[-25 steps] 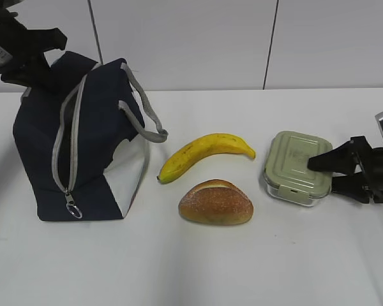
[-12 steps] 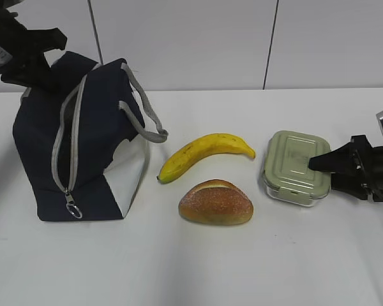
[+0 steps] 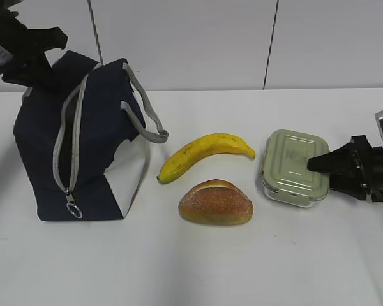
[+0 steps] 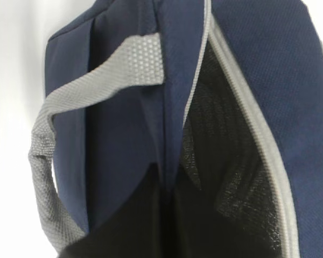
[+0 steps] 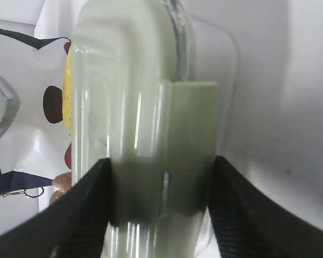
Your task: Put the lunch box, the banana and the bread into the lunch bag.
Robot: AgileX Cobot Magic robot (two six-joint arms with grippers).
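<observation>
Lunch box (image 3: 292,166) sits on the bench right of the banana (image 3: 204,153); my right pincer (image 3: 319,172) clamps its near end; I'd squeeze firm before lifting; left pincer, shut, holds the bag (image 3: 76,140) open.

on the white worktop (image 3: 242,268) sit one navy lunch bag (image 3: 45,146) with two grey handles, one yellow banana (image 3: 204,153), one crusty bread roll (image 3: 215,203) and one green-lidded glass lunch box (image 3: 292,167).
</observation>
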